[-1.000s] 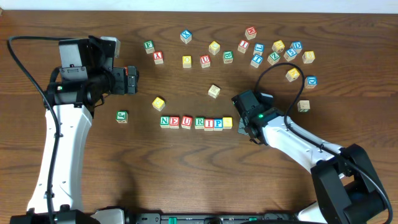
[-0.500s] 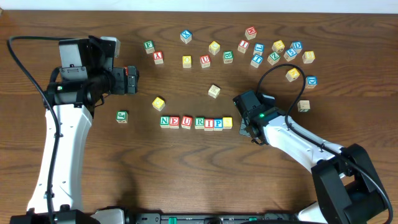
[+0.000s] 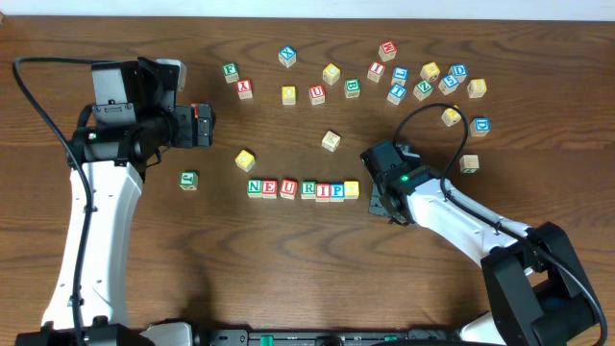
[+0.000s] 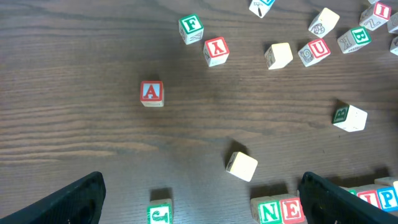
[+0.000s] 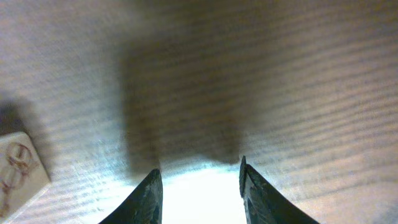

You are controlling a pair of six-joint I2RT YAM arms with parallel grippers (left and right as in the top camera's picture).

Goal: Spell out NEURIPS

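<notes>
The left gripper (image 4: 199,198) hangs over the table (image 4: 74,130), its dark fingers (image 4: 68,202) spread wide at the bottom corners with nothing between them. Part of a row runs along the bottom edge: N cube (image 4: 268,211) touching E cube (image 4: 291,210), then I cube (image 4: 371,199) and P cube (image 4: 388,196) beyond the right finger. A blank cube (image 4: 241,165) lies tilted just above the N. A cube (image 4: 151,93) stands alone. Farther up are F cube (image 4: 191,27), Y cube (image 4: 216,50) and loose U cube (image 4: 313,51). At right lies a green-faced cube (image 4: 348,116), possibly a B.

- left arm (image 3: 96,226): white link shells, black joints, boxy black wrist; thin black left cable (image 3: 53,59) alongside
- left gripper (image 4: 202,180): matte black throughout
- right arm (image 3: 452,213): white shells, black joints; small green lamp (image 3: 402,178); looped black right cable (image 3: 430,104)
</notes>
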